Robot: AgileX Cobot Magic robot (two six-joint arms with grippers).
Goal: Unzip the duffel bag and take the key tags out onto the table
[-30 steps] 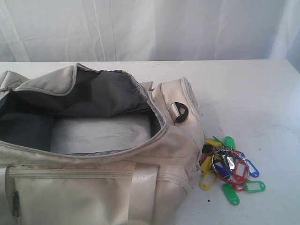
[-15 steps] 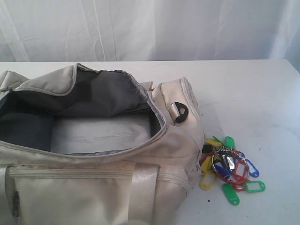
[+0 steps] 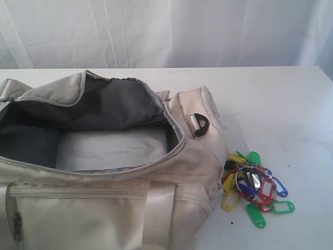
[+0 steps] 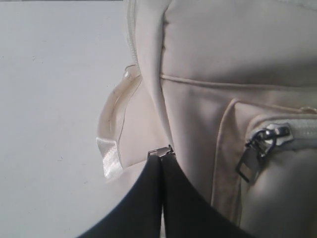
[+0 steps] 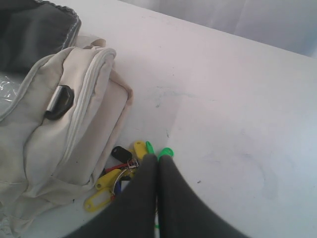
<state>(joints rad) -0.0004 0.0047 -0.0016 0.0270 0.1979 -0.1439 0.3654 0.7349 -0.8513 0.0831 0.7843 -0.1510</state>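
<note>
The cream duffel bag (image 3: 104, 208) lies unzipped on the white table (image 3: 276, 104), its grey lining showing. The key tags (image 3: 253, 185) sit in a coloured bunch on the table just right of the bag's end. Neither gripper appears in the exterior view. At the bag's other end (image 4: 233, 74), my left gripper (image 4: 161, 154) is shut, with a small metal zipper pull (image 4: 161, 150) pinched at its tips. My right gripper (image 5: 158, 158) is shut and holds nothing, hovering over the key tags (image 5: 116, 173), which it partly hides.
A pale webbing strap loop (image 4: 113, 130) hangs beside the left fingers. On the side pocket there is a dark zipper pull (image 4: 251, 157). A dark D-ring (image 3: 199, 125) sits on the bag's right end. White curtain stands behind the table.
</note>
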